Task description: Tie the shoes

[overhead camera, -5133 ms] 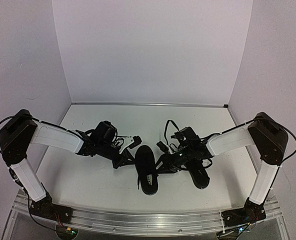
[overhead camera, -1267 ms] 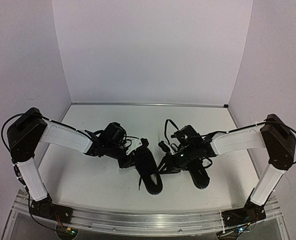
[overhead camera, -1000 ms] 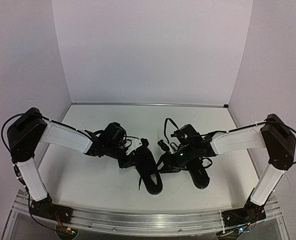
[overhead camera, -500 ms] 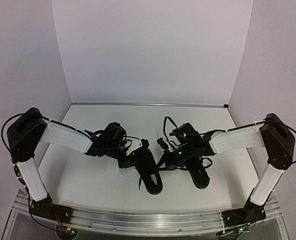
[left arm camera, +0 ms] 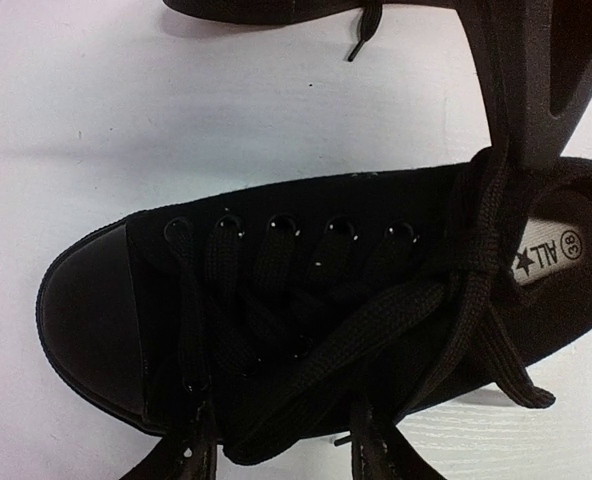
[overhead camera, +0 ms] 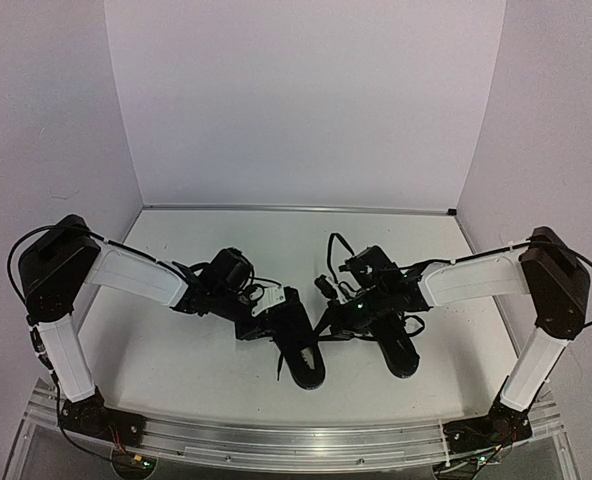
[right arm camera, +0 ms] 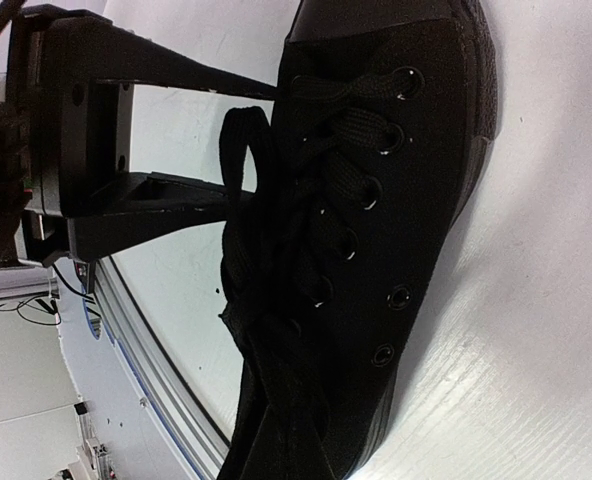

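Two black shoes lie near the table's front: the left shoe [overhead camera: 303, 352] and the right shoe [overhead camera: 398, 350]. My left gripper [overhead camera: 269, 318] is at the left shoe's lacing. In the left wrist view its fingers [left arm camera: 191, 455] stand apart, open [left arm camera: 281, 455], astride a flat black lace [left arm camera: 376, 325] over the shoe [left arm camera: 96, 310]. The white insole label [left arm camera: 551, 250] shows at the heel. My right gripper [overhead camera: 328, 318] reaches over from the right. In the right wrist view [right arm camera: 286, 440] it looks shut on a lace of the same shoe [right arm camera: 416, 150].
The right shoe's edge and a loose lace end show at the top of the left wrist view [left arm camera: 266, 6]. The left gripper's body [right arm camera: 76, 150] is close beside the shoe in the right wrist view. White walls enclose the table; the metal rail [overhead camera: 276, 440] runs along the front.
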